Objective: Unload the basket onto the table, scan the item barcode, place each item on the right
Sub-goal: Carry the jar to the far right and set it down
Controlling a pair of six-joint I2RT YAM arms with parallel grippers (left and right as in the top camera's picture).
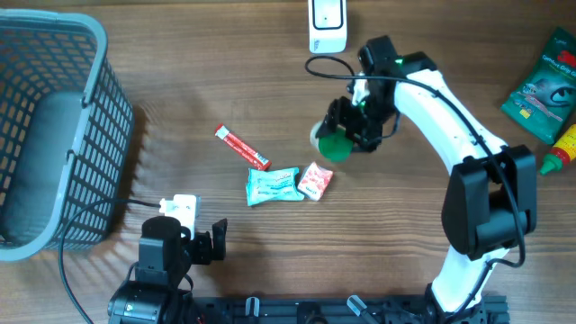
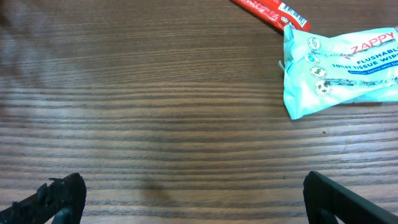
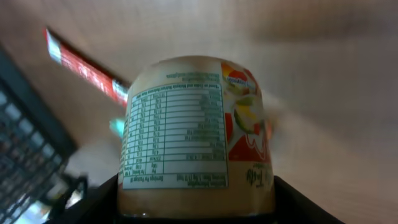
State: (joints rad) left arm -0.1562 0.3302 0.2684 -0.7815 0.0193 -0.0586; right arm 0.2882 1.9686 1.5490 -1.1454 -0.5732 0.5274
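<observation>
You hold the green-lidded jar [image 1: 335,146] above the worktop [image 1: 180,108], near the white scanner [image 1: 327,22]. The presenting step looks under way. Next, turn its barcode towards the scanner; only the nutrition panel and part of the front label show. Your right pincer [image 1: 346,130] is part-open, clamped on the jar's sides. Your left pincer [image 2: 199,199] gapes wide and empty.

Your left arm [image 1: 155,263] sits folded low over its base at the near edge of the counter [image 2: 155,93]. Its hand [image 1: 216,239] points slantwise down at the surface, and its fingers [image 2: 62,199] are spread as wide as they go with nothing between them. Your right arm [image 1: 441,112] rises from its base at the near right, bends at the elbow and stretches toward the far middle, with the wrist turned downward. Its hand [image 1: 340,135] is closed around a jar [image 3: 196,124], one finger pressed on each side of the body.
</observation>
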